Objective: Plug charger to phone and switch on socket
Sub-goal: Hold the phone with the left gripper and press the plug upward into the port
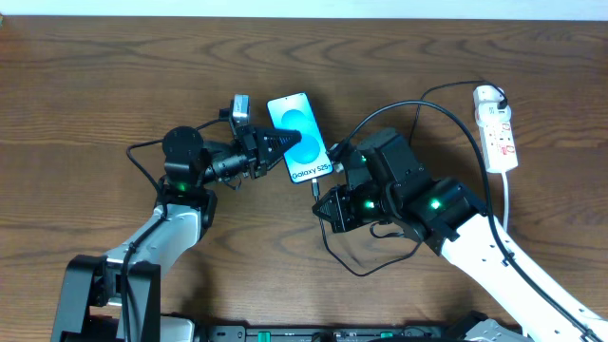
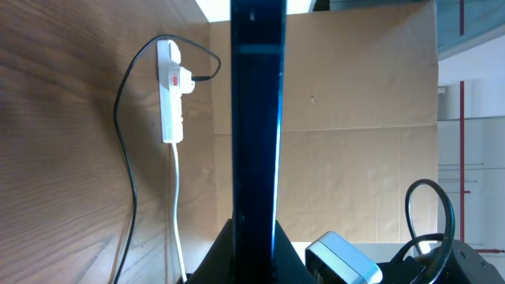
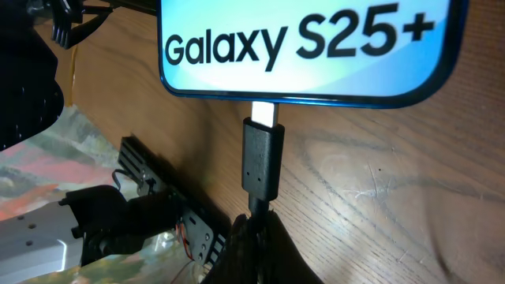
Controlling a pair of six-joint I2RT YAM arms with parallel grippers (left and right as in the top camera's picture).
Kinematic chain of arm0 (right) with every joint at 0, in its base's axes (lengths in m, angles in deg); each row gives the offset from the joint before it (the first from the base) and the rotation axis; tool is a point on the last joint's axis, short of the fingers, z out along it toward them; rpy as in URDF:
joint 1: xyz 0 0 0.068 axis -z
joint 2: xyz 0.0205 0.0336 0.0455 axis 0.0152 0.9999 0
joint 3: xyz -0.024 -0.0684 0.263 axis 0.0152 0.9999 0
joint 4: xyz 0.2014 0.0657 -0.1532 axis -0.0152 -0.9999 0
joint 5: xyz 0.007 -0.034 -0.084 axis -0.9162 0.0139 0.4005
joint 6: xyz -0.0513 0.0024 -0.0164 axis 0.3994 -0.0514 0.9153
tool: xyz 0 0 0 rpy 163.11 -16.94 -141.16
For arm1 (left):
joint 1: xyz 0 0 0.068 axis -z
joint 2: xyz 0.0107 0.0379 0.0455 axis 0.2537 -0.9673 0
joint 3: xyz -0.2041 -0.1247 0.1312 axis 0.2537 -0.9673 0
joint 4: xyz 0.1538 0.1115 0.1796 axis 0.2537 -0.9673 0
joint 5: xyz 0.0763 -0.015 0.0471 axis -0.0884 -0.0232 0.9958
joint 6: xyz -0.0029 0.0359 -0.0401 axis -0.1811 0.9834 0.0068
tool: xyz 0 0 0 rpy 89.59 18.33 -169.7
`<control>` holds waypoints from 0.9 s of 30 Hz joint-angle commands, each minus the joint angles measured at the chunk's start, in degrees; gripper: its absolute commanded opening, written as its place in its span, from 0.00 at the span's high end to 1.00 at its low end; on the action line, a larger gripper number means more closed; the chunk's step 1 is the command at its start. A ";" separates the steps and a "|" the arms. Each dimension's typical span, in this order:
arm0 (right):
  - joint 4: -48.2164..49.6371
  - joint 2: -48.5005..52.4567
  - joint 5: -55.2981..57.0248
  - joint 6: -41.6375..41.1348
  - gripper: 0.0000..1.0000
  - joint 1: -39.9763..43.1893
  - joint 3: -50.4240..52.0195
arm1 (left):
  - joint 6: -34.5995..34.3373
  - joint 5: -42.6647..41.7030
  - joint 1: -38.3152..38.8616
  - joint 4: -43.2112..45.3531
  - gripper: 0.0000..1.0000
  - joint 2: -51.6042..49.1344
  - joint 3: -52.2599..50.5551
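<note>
The left hand point(image 1: 275, 143) is clamped on the side of the phone point(image 1: 297, 128), holding it screen-up at mid-tabletop point(image 1: 95, 76). The right hand point(image 1: 321, 202) is closed on the charger point(image 3: 261, 162) just behind its tip. The tip meets the phone's bottom port with bare metal showing, so plugging looks nearly done but not seated. The socket point(image 1: 499, 128) lies well apart to the right, and switching it on seems left to do. Loops of black cable lie between.

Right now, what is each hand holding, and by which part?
Left hand clamps the phone by its long edge nearest that arm. Right hand pinches the charger by its cable, just behind the connector.
</note>
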 commanded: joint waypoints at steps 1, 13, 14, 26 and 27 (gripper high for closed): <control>0.42 0.07 0.13 0.98 0.99 -0.35 0.07 | 0.04 -1.25 0.00 0.98 0.93 0.74 1.68; 1.27 0.07 3.56 0.96 0.99 0.04 0.07 | 2.34 -4.17 0.00 1.44 0.93 0.74 1.68; 1.29 0.07 3.56 0.96 0.99 0.04 0.07 | 2.82 -4.35 0.00 1.42 0.93 0.74 1.68; 2.34 0.07 5.75 0.98 0.99 0.04 0.07 | 5.14 -6.51 0.00 1.42 0.92 0.74 1.64; 2.34 0.07 5.97 0.98 0.99 0.04 0.07 | 5.14 -6.51 0.00 1.42 0.93 0.74 1.64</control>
